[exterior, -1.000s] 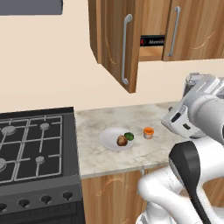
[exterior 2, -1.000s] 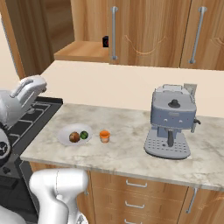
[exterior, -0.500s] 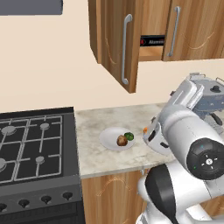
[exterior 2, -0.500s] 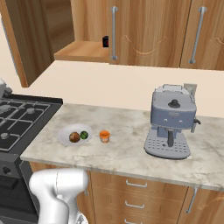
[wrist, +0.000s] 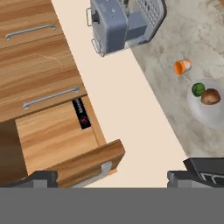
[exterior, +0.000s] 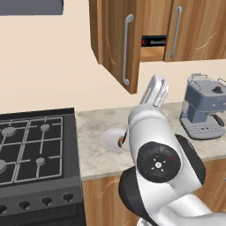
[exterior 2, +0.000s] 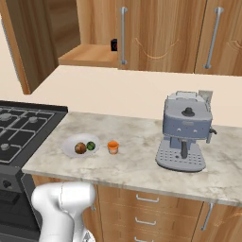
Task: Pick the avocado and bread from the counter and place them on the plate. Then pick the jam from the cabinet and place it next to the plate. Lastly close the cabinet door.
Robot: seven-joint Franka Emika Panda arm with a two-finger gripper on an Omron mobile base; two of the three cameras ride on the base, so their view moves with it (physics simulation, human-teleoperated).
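Your gripper (wrist: 109, 177) is released, holding nothing, up by the cabinet (wrist: 48, 131) with its door (wrist: 87, 164) open. Avocado (exterior 2: 90, 146) and bread (exterior 2: 80, 148) sit on the plate (exterior 2: 71, 142) near the tabletop's (exterior 2: 137, 160) stove-side edge; jam (exterior 2: 112, 147) stands just beside the plate, coffee machine (exterior 2: 185, 130) farther along.

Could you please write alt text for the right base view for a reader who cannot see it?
A white plate on the marbled counter holds the bread and avocado, with the jam beside it. The wall cabinet stands open.
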